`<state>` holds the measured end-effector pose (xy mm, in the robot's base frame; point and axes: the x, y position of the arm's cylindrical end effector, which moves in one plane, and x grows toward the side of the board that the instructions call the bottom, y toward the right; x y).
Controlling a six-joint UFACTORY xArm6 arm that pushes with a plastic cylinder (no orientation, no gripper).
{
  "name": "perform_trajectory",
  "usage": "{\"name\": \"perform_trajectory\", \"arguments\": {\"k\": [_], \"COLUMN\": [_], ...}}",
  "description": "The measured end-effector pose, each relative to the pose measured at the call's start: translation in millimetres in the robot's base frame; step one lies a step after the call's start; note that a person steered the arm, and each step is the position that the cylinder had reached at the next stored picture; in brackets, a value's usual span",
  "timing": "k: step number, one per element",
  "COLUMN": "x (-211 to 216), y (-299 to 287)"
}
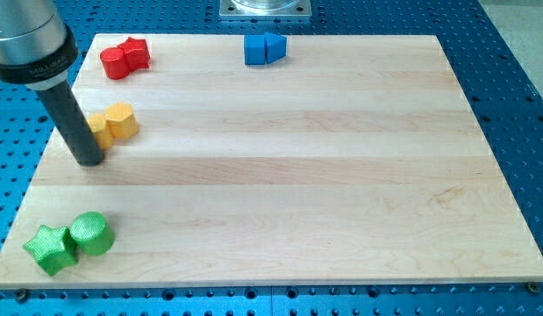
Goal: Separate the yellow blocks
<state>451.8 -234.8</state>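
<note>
Camera view: a pale wooden board (pixel 280 175) fills most of the frame, lying on a blue perforated table (pixel 517 79).
My rod: a dark rod (pixel 74 118) comes down from the upper left corner of the frame, under a grey housing.
My tip (pixel 91 161): it rests on the board at centre left, touching the lower left side of the yellow blocks.
Hand state: I have no hand or jaws, only this plain rod, so nothing is spread, pressed together or pinched.
Yellow blocks: two, touching each other at centre left; a yellow hexagon (pixel 121 120) on the right, and a yellow block (pixel 99 130) partly hidden behind my rod, shape unclear.
Red blocks: a red cylinder (pixel 116 62) and a red block (pixel 136 53), touching, upper left.
Blue blocks: a blue cube (pixel 256 49) and a blue wedge (pixel 276 46), touching, top centre.
Green blocks: a green star (pixel 50 247) and a green cylinder (pixel 90 233), touching, lower left.
</note>
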Motion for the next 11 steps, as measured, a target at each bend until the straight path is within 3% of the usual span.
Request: {"name": "perform_trajectory", "arguments": {"k": [5,6,9,11], "x": [-76.2,-83.4,-48.8,-49.4], "y": [-37.9,-14.2,75.1,161.1]}}
